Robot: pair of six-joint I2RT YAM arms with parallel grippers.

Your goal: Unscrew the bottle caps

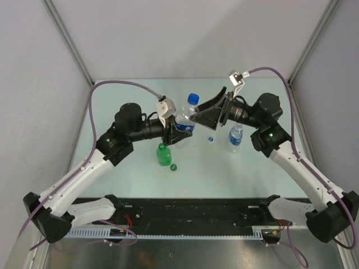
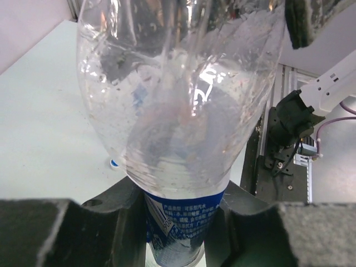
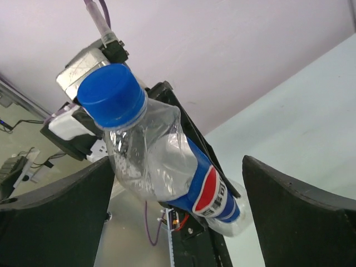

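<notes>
Near the green bottle (image 1: 163, 155), left jaws pinch a clear bottle (image 1: 184, 119), right jaws spread beside it.

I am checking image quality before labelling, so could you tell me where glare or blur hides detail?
Top external view: evenly lit and sharp. Left wrist view: white glare patches on the clear bottle, which fills the frame. Right wrist view: blue cap crisp, little glare.

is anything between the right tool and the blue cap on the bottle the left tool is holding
Nothing visible does. The right tool is open, and the blue cap shows bare ahead of it. The left tool grips the bottle lower down, away from the cap.
</notes>
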